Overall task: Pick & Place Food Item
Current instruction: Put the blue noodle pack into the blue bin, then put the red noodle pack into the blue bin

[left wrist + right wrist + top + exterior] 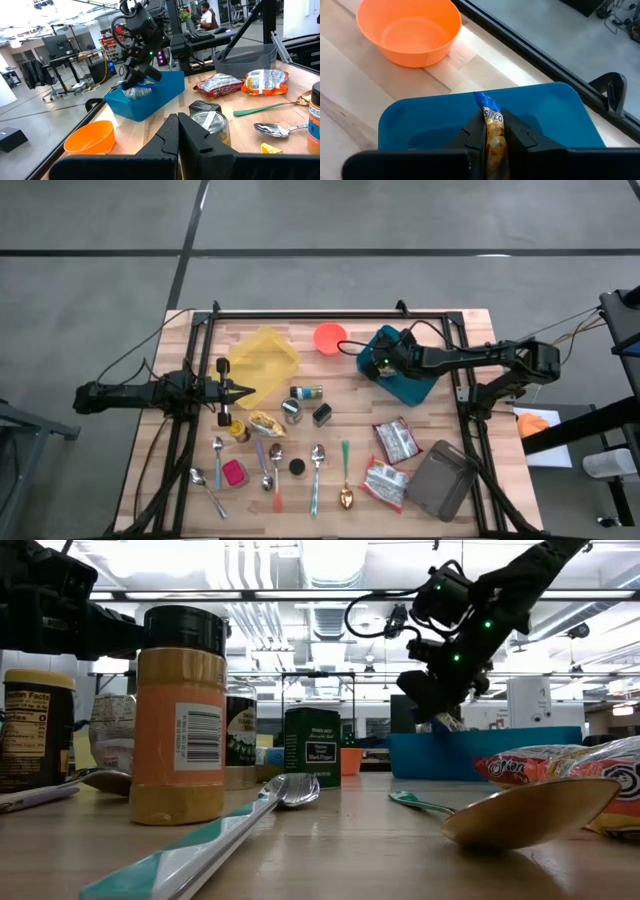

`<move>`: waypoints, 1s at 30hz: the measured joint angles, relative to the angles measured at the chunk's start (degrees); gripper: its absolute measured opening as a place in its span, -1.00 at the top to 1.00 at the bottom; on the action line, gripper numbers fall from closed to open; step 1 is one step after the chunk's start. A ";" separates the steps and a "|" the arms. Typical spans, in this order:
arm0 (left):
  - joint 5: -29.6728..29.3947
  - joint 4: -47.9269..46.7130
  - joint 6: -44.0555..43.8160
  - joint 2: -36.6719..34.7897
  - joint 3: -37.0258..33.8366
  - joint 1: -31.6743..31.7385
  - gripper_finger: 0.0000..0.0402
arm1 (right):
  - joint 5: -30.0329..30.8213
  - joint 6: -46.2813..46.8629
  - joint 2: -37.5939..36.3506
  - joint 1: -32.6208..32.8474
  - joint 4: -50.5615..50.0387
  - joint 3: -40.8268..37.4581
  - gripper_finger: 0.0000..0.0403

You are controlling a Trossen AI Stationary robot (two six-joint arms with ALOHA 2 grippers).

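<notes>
A blue bin (408,380) stands at the table's far right, beside an orange bowl (330,337). My right gripper (378,361) hangs over the bin's left part, shut on a small snack bag (493,131) with a yellow print and a blue edge. The left wrist view shows the bag (138,90) at the bin's rim height, inside the bin's outline. My left gripper (246,391) is shut on nothing and points level at the table's left, above the jars. My right gripper pinches the snack bag between its two fingers, and the bag's blue-edged end (484,101) sticks out past the fingertips. The fingers slant down from the table's right side. The bag hangs over the blue bin (435,120); I cannot tell whether it touches the bin's floor.
Two more snack bags (397,440) (385,483) and a grey container (443,480) lie at the near right. Spoons, a green-handled spoon (345,460), jars (292,409), a spice bottle (180,715) and a yellow tray (263,358) crowd the middle and left.
</notes>
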 joint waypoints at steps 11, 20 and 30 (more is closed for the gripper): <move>0.00 0.00 0.00 0.00 0.00 0.00 1.00 | 0.52 1.84 -0.68 0.00 -0.02 0.02 0.31; 0.00 0.00 0.00 -0.02 0.00 0.00 1.00 | 0.11 0.05 -5.48 1.86 0.02 0.02 0.08; 0.00 0.00 0.00 -0.02 0.00 0.00 1.00 | -19.18 -0.40 -17.57 7.98 -4.03 0.02 0.07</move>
